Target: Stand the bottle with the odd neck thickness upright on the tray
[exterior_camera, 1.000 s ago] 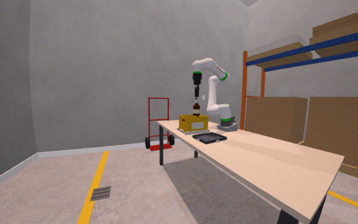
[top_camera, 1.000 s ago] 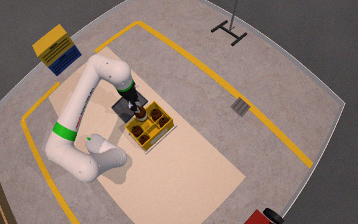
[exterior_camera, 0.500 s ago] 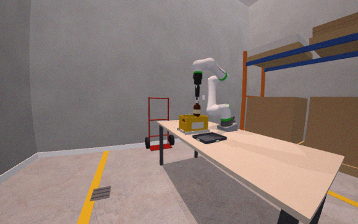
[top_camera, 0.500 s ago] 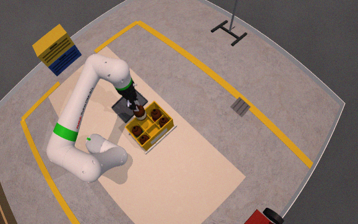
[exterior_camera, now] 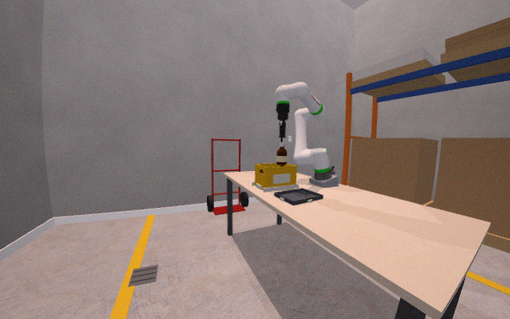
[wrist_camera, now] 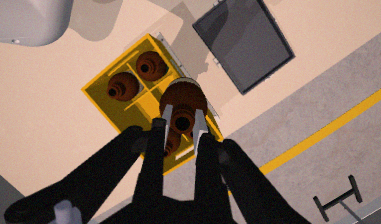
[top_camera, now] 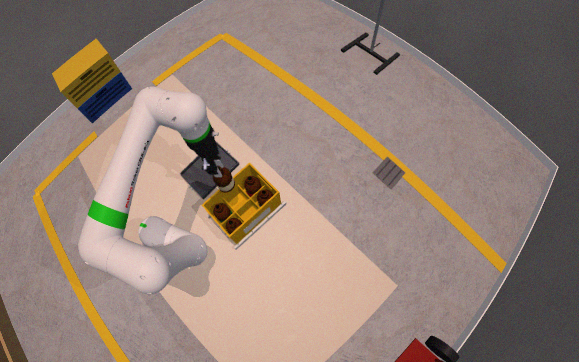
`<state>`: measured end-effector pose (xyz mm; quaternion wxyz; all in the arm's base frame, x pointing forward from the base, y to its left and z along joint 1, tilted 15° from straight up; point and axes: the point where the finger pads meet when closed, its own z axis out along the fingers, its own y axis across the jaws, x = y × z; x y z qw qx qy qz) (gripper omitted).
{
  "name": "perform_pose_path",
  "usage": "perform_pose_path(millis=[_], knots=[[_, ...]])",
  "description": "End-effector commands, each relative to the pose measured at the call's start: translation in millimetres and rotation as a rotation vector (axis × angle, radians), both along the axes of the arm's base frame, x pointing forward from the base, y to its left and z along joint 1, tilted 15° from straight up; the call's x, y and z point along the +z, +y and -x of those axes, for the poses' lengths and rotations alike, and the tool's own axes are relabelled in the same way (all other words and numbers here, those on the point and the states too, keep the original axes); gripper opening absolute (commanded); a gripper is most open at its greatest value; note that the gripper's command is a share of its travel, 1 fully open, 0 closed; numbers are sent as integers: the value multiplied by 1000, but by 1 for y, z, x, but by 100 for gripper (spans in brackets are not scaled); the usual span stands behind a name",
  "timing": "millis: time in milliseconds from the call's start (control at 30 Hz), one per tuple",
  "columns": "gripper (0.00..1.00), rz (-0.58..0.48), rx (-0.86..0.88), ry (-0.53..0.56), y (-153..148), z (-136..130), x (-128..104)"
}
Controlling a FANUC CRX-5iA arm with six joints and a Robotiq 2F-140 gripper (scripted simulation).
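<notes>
My gripper (wrist_camera: 182,117) is shut on the neck of a brown bottle (wrist_camera: 183,102) and holds it upright above the yellow crate (top_camera: 242,203). In the side view the bottle (exterior_camera: 281,156) hangs with its lower part still about level with the crate's rim (exterior_camera: 276,174). Several other brown bottles stand in the crate's cells, such as these (top_camera: 252,184) (top_camera: 221,211) (wrist_camera: 122,86). The dark tray (top_camera: 209,176) lies flat on the table right beside the crate, and it also shows in the wrist view (wrist_camera: 243,42) and the side view (exterior_camera: 298,196).
The robot's base (exterior_camera: 322,178) stands on the table behind the crate. A red hand truck (exterior_camera: 226,176) stands on the floor beyond the table. Shelving with cardboard boxes (exterior_camera: 412,167) runs along the right wall.
</notes>
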<state>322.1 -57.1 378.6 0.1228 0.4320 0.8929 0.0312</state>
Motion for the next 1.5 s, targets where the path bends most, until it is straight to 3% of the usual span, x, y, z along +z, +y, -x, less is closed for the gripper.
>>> perform_pose_path(millis=[0, 1467], knots=[[10, 1, 0, -2, 5, -1, 1], [10, 1, 0, -2, 79, -10, -1]])
